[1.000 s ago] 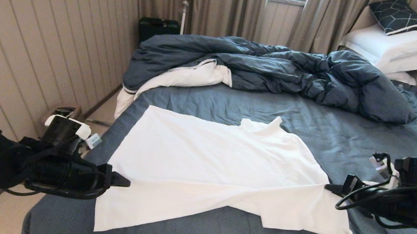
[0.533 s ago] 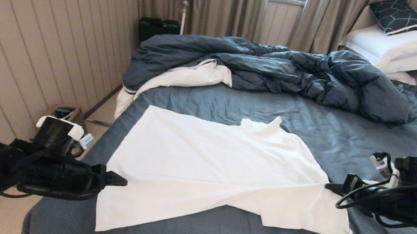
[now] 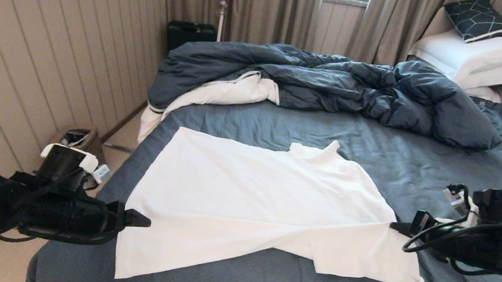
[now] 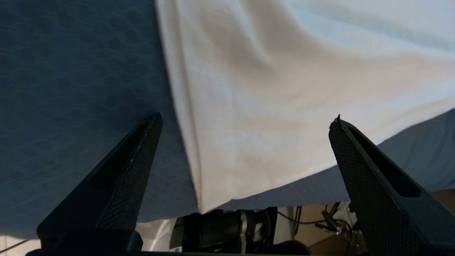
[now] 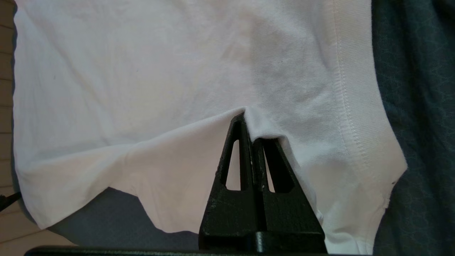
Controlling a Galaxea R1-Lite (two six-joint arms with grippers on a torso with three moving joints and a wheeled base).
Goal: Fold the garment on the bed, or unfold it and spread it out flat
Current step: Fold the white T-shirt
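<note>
The right gripper (image 5: 253, 133) is pinching the garment (image 3: 261, 202) to anchor it on the bed (image 3: 378, 155); the left gripper (image 4: 245, 121), fingers released, is hovering at the hem.

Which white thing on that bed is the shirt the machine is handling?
On the bed, look at the near half of the blue sheet. The shirt lies there, thin and nearly flat, unlike the plump pillows and the duvet's bunched white lining.
</note>
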